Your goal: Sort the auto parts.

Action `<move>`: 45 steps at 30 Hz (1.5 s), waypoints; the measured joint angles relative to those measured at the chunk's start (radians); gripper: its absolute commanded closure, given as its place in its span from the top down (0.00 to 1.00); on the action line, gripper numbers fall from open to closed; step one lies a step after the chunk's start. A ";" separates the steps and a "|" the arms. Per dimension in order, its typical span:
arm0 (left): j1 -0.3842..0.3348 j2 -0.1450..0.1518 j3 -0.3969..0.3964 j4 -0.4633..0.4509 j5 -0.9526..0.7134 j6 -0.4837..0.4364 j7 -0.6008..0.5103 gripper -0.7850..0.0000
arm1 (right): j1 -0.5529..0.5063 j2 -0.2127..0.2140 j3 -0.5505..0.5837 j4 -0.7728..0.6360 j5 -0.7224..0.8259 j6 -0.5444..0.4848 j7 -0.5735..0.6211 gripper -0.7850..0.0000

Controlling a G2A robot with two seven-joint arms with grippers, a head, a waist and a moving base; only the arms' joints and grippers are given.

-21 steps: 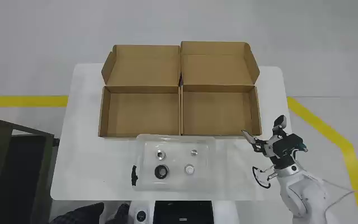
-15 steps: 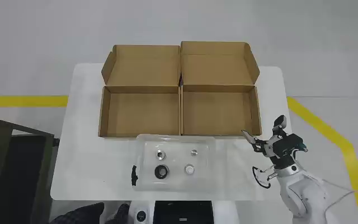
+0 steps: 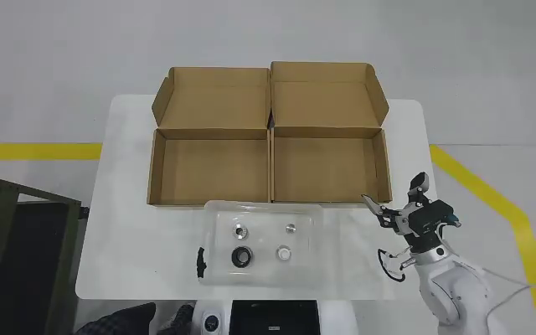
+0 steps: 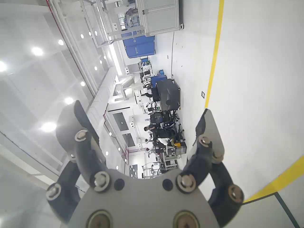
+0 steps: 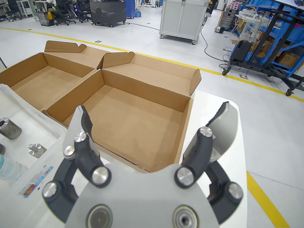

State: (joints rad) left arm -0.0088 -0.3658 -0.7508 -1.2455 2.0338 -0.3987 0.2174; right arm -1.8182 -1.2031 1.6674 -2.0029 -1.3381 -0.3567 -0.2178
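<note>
White table [image 3: 126,251]; yellow floor line [image 3: 50,151]; dark bin [image 3: 33,260] beside.

Clear tray [image 3: 264,214] holding 4 separate parts: upright metal cylinder [image 3: 241,230], small metal piece [image 3: 291,227], black ring [image 3: 242,256], white cap [image 3: 285,252]. Left box [image 3: 209,172] and right box [image 3: 328,170], both open, stand just behind.
</note>
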 measured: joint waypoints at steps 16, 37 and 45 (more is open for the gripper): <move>0.000 0.000 0.000 0.000 0.000 0.000 0.000 1.00 | 0.020 0.016 -0.043 -0.100 -0.080 -0.204 0.122 1.00; 0.000 0.000 0.000 0.000 0.000 0.000 0.000 1.00 | 0.091 0.040 -0.304 -0.171 -0.231 -0.487 0.366 1.00; 0.000 0.000 0.000 0.000 0.000 0.000 0.000 1.00 | 0.147 0.040 -0.390 -0.134 -0.221 -0.487 0.465 1.00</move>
State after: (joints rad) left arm -0.0088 -0.3658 -0.7508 -1.2455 2.0338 -0.3987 0.2174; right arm -1.6713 -1.1634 1.2770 -2.1373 -1.5589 -0.8441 0.2469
